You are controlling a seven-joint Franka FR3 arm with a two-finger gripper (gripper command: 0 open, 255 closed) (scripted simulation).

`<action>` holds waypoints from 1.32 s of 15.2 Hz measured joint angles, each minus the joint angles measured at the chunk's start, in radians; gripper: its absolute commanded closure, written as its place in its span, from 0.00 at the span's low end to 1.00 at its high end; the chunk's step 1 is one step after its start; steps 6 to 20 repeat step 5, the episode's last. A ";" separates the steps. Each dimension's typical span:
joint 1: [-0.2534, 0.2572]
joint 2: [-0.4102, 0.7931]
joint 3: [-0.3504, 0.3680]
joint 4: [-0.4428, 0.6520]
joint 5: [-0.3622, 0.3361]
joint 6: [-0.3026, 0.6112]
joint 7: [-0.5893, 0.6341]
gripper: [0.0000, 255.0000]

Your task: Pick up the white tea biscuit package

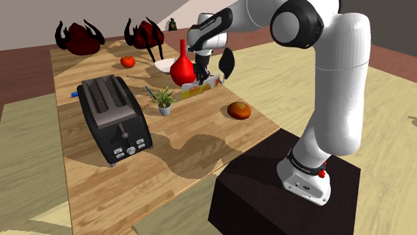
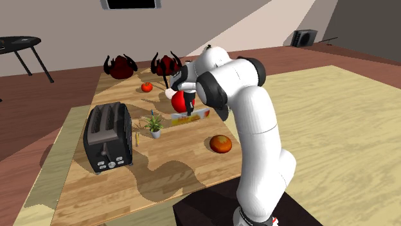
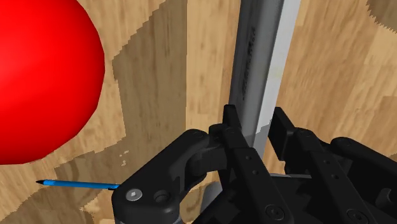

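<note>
Fingers [image 3: 230, 130] narrow, one each side of the biscuit package [image 3: 261, 70]. It's a thin pale slab, seen edge-on in the wrist view, running straight out from the fingertips. Both fingers look to touch its sides, so I'd call the grip made.

Task status: reach and close look done, lift prob. not. From the shoulder view the package's low edge seems to sit on the wooden surface [image 1: 133, 193], w/ the fingers on its top edge, but I can't tell if there's a gap under it. Left to do: raise it clear.

Just beside the fingers stands a red vase [image 1: 182, 67], round belly close to the package, so a straight-up lift looks safest. A thin blue stick [image 3: 76, 184] lies on the vase's side of the fingers. Behind the vase there's a white bowl [image 1: 162, 65].

Btwn the fingers and the black toaster [image 1: 113, 120] stands a small potted plant [image 1: 164, 100]. An orange round thing [image 1: 239, 110] sits well apart, toward the stand. Beyond the vase is a tomato [image 1: 127, 61], then two dark red clawed things [image 1: 79, 37] at the far end.

Hard to see:
- The fingertips, masked by the hand in both room views.
- The package's far end, cut off in the wrist view.
- One end of the blue stick, behind the hand.
- The package's yellow/red print, unreadable.
</note>
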 measured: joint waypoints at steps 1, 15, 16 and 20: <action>0.001 -0.008 -0.002 0.004 -0.005 -0.011 0.003 1.00; 0.004 -0.033 -0.010 0.018 -0.019 -0.047 0.013 1.00; 0.004 -0.033 -0.010 0.018 -0.019 -0.047 0.013 1.00; 0.004 -0.033 -0.010 0.018 -0.019 -0.047 0.013 1.00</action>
